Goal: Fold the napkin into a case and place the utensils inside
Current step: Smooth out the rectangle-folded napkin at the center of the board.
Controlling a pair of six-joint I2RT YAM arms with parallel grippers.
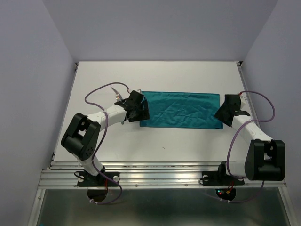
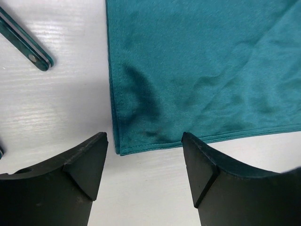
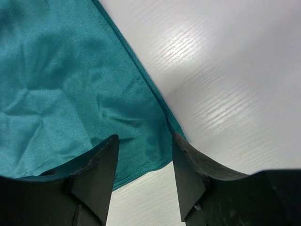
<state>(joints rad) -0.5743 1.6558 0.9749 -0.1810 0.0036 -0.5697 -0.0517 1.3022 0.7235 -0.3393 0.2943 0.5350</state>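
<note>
The teal-green napkin lies flat on the white table as a long folded rectangle, lightly creased. My left gripper hovers at its left near corner, open, with nothing between its fingers; in the left wrist view the napkin corner lies just ahead of the gripper. At the right near corner my right gripper is half open and closing; the right wrist view has the napkin corner between and below the half-open gripper, not pinched. The utensils lie left of the napkin, mostly hidden by the left arm; one teal handle shows.
Purple cables loop from both arms over the table. Grey walls enclose the table on the left, back and right. A metal rail runs along the near edge by the arm bases.
</note>
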